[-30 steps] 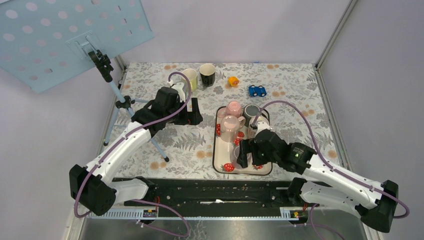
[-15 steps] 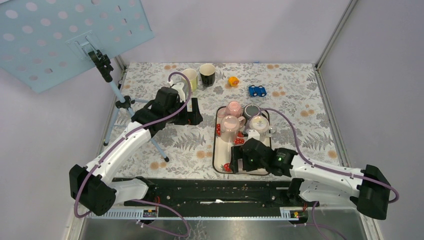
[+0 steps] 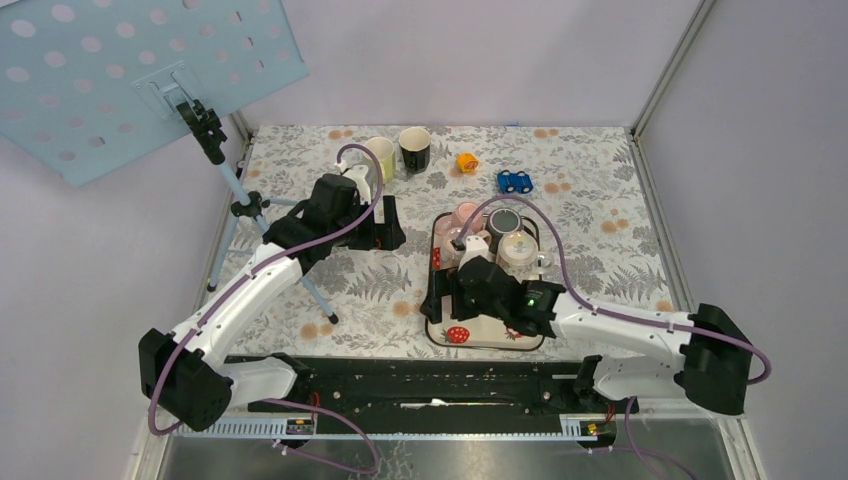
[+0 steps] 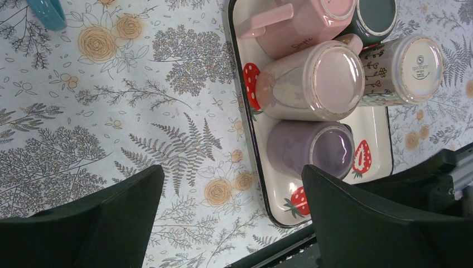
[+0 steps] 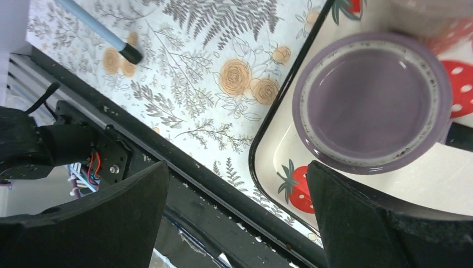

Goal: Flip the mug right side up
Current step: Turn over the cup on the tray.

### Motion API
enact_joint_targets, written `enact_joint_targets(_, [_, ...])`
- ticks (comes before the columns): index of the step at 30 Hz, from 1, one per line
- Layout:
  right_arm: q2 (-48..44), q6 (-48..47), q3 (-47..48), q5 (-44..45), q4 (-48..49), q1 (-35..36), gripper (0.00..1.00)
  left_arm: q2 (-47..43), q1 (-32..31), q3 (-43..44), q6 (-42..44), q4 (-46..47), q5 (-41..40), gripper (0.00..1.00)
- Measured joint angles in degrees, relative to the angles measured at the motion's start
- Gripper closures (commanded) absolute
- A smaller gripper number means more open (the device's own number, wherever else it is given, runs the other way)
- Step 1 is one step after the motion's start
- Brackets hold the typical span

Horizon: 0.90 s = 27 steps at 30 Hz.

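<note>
1. Since a second ago, the right arm had swung left along the near end of the tray (image 5: 266, 153), and the right gripper (image 5: 237, 178) now hung over the tray's near left corner. The left arm had not moved.
2. My guess was that the job's mug was the purple mug (image 5: 371, 100). It stood upside down at the near end of the tray, with its base up, so its long side ran up and down.
3. The right gripper was wide open and held nothing. The purple mug was not between its fingers. It sat a little to the far right of the gap, closer to the right finger.
4. The left gripper (image 4: 233, 178) was wide open too, and it held nothing. It hung over the bench, left of the tray and well apart from the mug. The right arm was much nearer, so the grab looked like its job.
5. I could not see the mug's handle for sure.
6. An upside-down pink mug (image 4: 329, 81) stood just beside the purple mug on its far side. A flowery mug (image 4: 407, 70), a dark mug (image 4: 373, 17) and another pink mug (image 4: 301, 19) crowded the far part of the tray.
7. I thought a finger could bump the pink mug or the tray's raised edge. The stand's leg (image 5: 95, 28) rested on the bench to the left, well apart.
</note>
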Motion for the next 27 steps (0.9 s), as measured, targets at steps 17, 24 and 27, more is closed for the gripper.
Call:
enact_joint_targets(17, [-12.3, -16.9, -4.1, 1.4, -3.9, -9.6, 0.0, 0.9, 0.0, 0.0, 0.0, 0.1, 0.9, 0.01])
enact_joint_targets(24, [-12.2, -19.4, -9.1, -5.0, 4.5, -14.9, 0.0, 0.9, 0.0, 0.0, 0.0, 0.1, 1.0, 0.01])
enact_joint_targets(27, [-11.0, -20.2, -9.7, -7.0, 7.9, -16.3, 0.0, 0.9, 0.0, 0.0, 0.0, 0.1, 1.1, 0.01])
